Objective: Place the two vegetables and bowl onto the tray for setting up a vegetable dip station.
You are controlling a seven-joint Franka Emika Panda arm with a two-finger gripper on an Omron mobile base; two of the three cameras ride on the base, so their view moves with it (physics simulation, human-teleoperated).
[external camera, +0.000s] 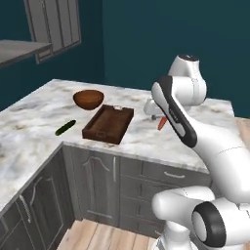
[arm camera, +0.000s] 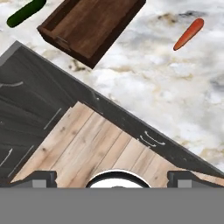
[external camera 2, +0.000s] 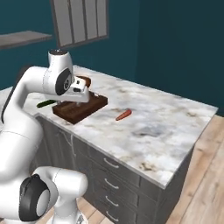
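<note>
Orange carrot lies flat, diagonal, beside tray.

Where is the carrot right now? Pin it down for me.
The carrot lies on the marble counter, apart from the tray and off its right end in the right base view; in the hand view it sits upper right.

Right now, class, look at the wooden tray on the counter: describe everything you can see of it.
The tray is a dark brown rectangle of wood-grain boards with a raised rim and a small pale metal handle at its far end. It lies flat and empty on the marble counter, near the front edge above the dark cabinets. The bowl sits just behind its far left corner, the cucumber lies apart to its left, and the carrot lies apart to its right. Nothing visibly touches it.
</note>
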